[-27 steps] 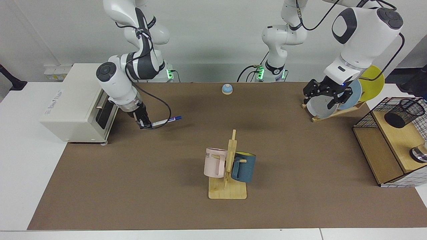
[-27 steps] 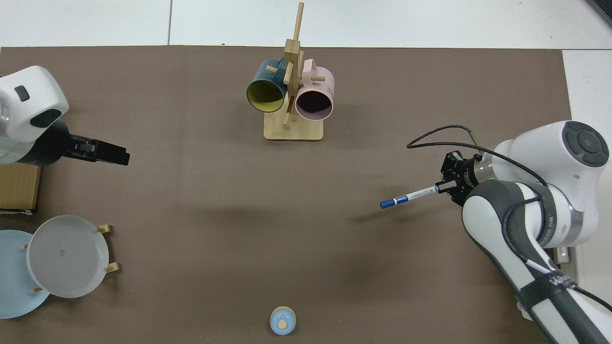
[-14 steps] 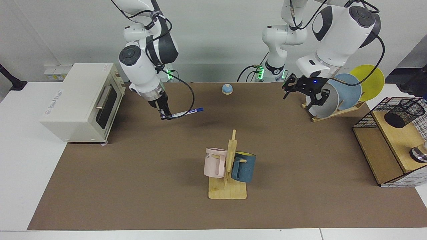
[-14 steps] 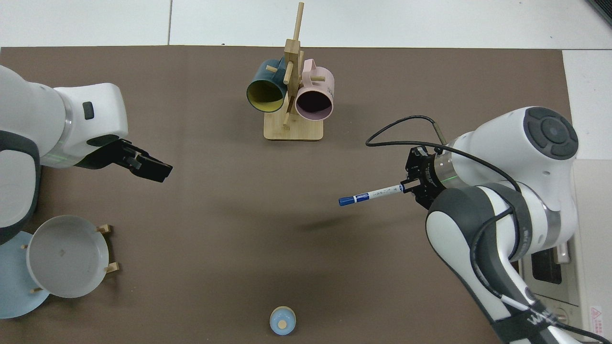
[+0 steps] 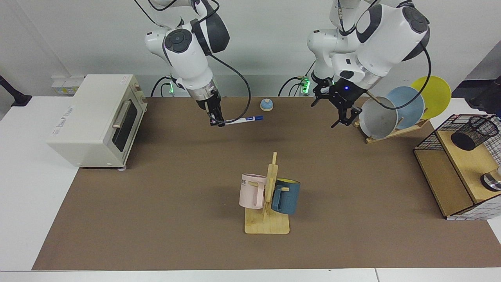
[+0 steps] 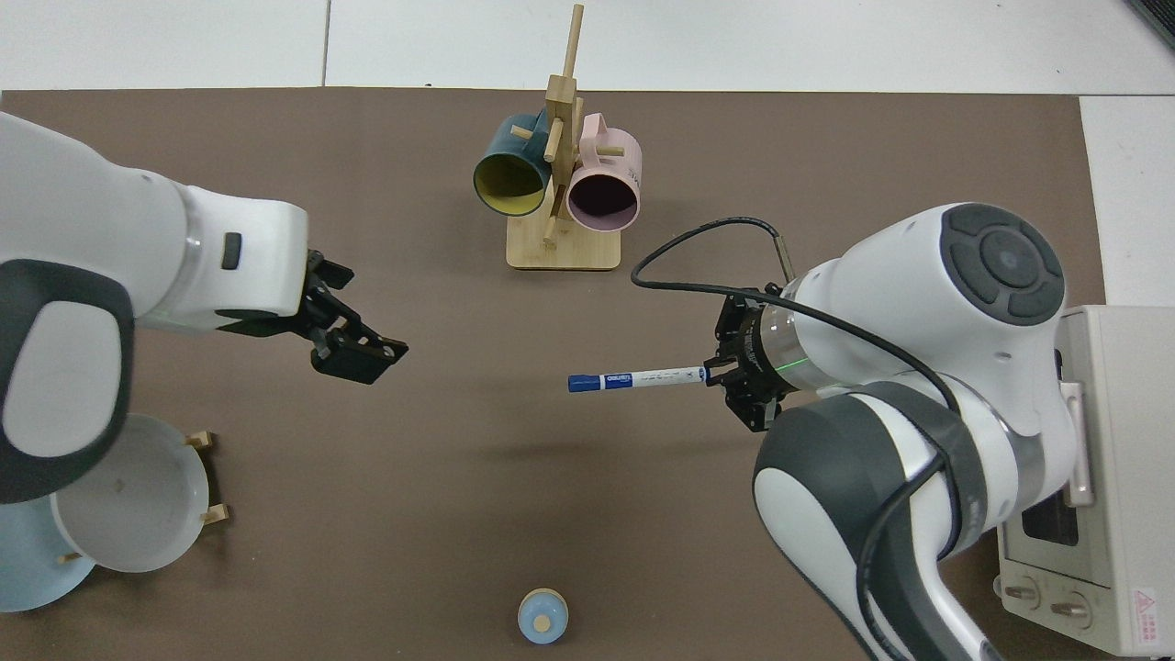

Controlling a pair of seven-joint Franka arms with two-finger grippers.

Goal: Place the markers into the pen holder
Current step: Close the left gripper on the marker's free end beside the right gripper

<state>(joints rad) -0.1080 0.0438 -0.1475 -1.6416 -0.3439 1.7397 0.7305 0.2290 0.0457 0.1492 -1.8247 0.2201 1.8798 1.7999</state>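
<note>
While the right gripper (image 5: 214, 119) clamps the marker (image 5: 243, 119) aloft, a handover looks next, toward the open, empty left gripper (image 5: 339, 111) opposite.

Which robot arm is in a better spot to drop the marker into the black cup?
Probably the left. Its open gripper hangs on the side where the pen holder stands. The right gripper holds the marker far across the table, so a handover looks likely.
</note>
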